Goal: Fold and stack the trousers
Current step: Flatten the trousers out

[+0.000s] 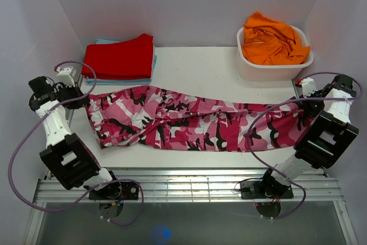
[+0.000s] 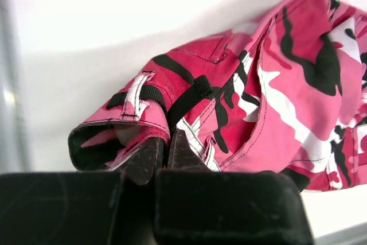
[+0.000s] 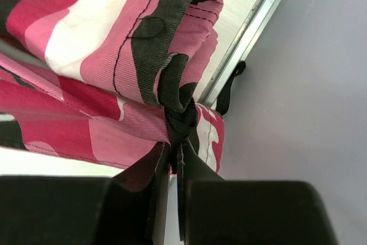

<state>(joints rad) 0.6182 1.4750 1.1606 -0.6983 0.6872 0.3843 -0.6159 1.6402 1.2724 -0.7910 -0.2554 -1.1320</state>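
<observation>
The pink camouflage fabric trousers (image 1: 189, 121) are lying left-to-right; left gripper (image 2: 163, 152) and right gripper (image 3: 174, 159) are seemingly clenching the 2 ends.

Pink, magenta, white and black camouflage print on the trousers (image 1: 195, 121). Plain red on the folded garment (image 1: 120, 57), plain orange on the crumpled garment (image 1: 272, 41). White on the counter (image 1: 200, 67).

Bare table strip (image 1: 195, 67) between red stack (image 1: 120, 55) and white tub (image 1: 275, 67); side walls (image 1: 26, 32) close beside the ends of the trousers (image 1: 195, 124).
</observation>
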